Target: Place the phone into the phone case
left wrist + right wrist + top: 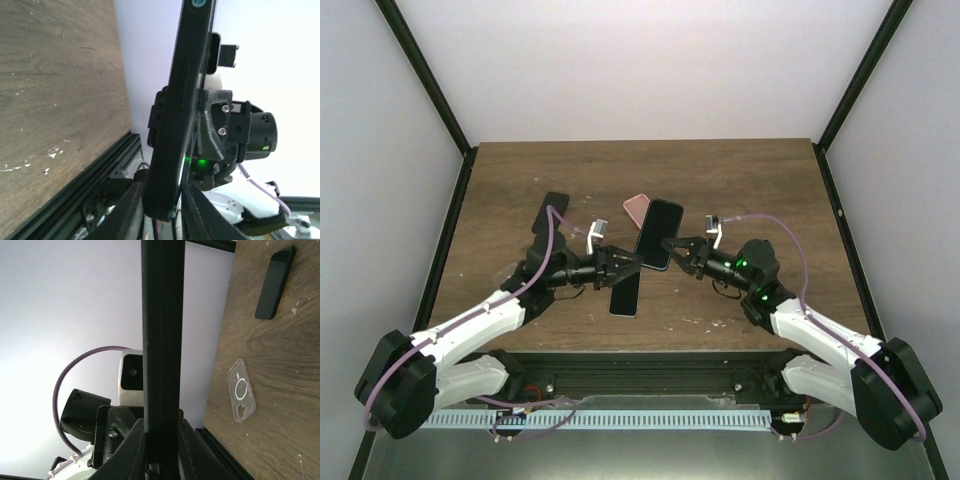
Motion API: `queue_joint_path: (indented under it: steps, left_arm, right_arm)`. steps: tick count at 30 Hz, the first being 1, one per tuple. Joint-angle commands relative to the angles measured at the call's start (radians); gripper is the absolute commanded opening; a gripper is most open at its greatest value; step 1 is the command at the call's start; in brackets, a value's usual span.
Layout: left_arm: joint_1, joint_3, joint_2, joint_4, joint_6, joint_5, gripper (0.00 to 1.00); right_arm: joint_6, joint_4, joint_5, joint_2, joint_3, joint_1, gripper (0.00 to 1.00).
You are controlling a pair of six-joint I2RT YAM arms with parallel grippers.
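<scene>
— What is the biggest thing there?

— The wooden worktop [740,180], with both arms reaching in over its near half and meeting around the middle.

— And between them?

— A black phone [660,228], lifted off the wood. The left pincer [634,264] is closing on its lower end, and the right pincer [672,247] grips its right edge. In each wrist view the phone stands edge-on, with a finger on either side of it. Only the left pincer is spread wider than the phone's thickness.

— Anything lying flat?

— A second dark handset [625,292] lies just below the left pincer. Another dark handset [550,212] is towards the far left.

— The case?

— A clear case [241,396] lies flat on the worktop, well apart from the raised phone and nearer that far-left handset.

— Smaller still?

— A pink piece [636,207] shows behind the top of the raised phone. I cannot tell whether it is a case or a phone.
</scene>
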State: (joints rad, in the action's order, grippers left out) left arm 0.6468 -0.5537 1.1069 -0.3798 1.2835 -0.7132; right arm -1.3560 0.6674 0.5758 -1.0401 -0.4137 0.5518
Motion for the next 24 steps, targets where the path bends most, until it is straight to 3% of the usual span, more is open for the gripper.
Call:
queue_joint_path:
  steps: [1,2,4,8,16,18,20,22,24]
  left_arm:
    - [0.002,-0.024,0.005,-0.042,0.004,0.007,0.12]
    - [0.002,-0.027,0.003,-0.020,-0.003,0.015,0.05]
    - [0.002,-0.040,0.000,0.037,-0.025,0.027,0.00]
    - [0.001,-0.066,-0.002,0.154,-0.065,0.050,0.00]
    - [0.002,-0.070,-0.012,0.186,-0.106,0.068,0.03]
    - [0.001,-0.071,-0.007,0.199,-0.119,0.070,0.04]
    - [0.002,-0.074,-0.005,0.221,-0.136,0.073,0.14]
    - [0.002,-0.075,-0.011,0.249,-0.150,0.083,0.37]
    - [0.001,-0.075,-0.027,0.279,-0.169,0.101,0.53]
  right_arm:
    - [0.006,0.100,-0.013,0.012,-0.028,0.005,0.10]
    - [0.011,0.094,-0.017,0.013,-0.024,0.006,0.11]
    - [0.012,0.092,-0.023,0.018,-0.008,0.006,0.11]
    - [0.014,0.094,-0.015,0.012,0.005,0.005,0.11]
    - [0.068,0.038,0.070,-0.018,-0.022,0.005,0.21]
    - [0.067,0.032,0.064,-0.019,-0.010,0.005,0.18]
    - [0.082,0.014,0.062,-0.023,-0.011,0.005,0.10]
    - [0.108,0.015,0.071,-0.032,-0.013,0.004,0.07]
    - [0.145,-0.041,0.075,-0.033,-0.022,-0.001,0.07]
